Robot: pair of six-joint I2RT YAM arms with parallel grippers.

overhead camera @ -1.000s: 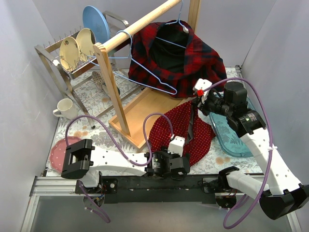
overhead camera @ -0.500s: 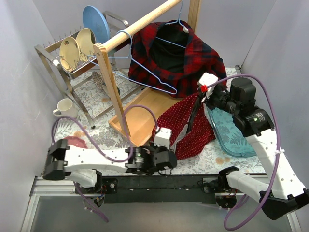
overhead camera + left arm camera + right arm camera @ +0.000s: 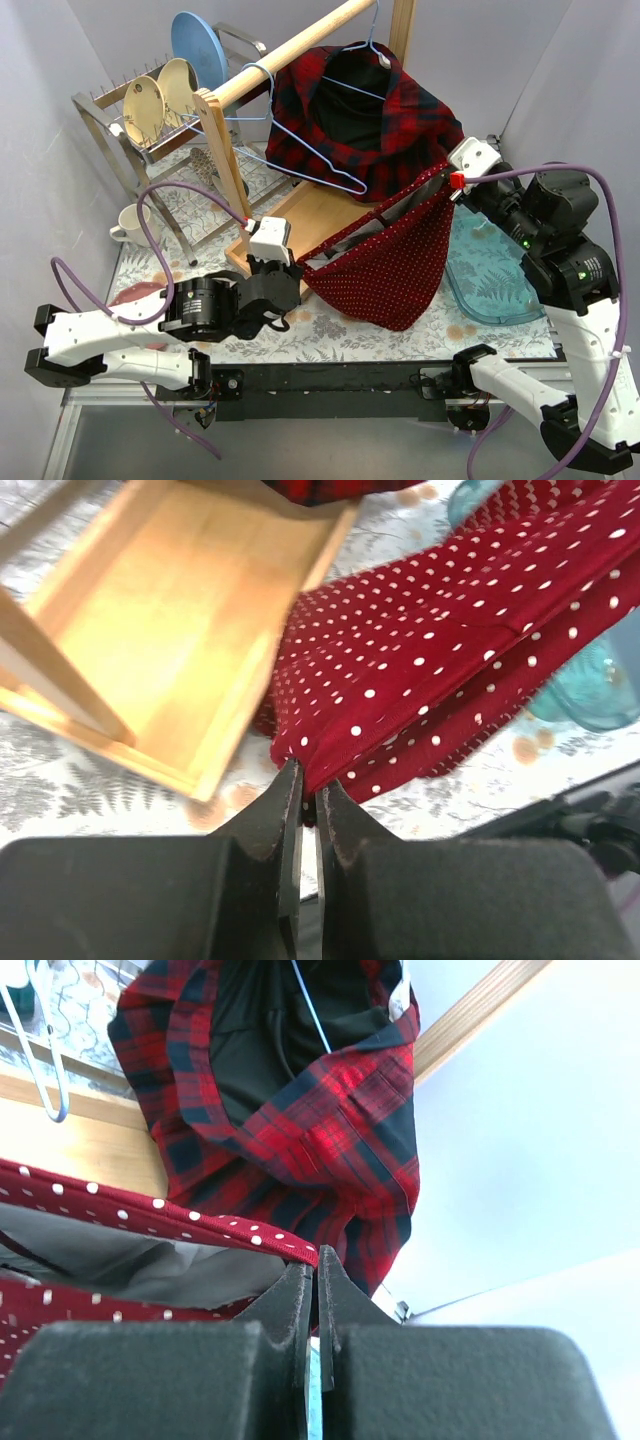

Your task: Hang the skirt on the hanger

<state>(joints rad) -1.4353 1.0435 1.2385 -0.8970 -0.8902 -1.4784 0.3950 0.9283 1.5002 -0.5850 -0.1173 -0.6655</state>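
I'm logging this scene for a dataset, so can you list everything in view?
skirt: one, red with white dots, stretched in the air between the two grippers
hangers: two, light blue wire, on the wooden rail; one is bare and the other carries the shirt
shirt: one, red and black plaid, hanging at the back
rail: one, wooden, on a stand with a tray base
dish rack: one, metal and wood, back left
plates: two cream and one blue in the rack, one pink on the table at the left
mug: one, white, left
tray: one, teal, right
left gripper: shut on a skirt edge
right gripper: shut on the skirt's waistband
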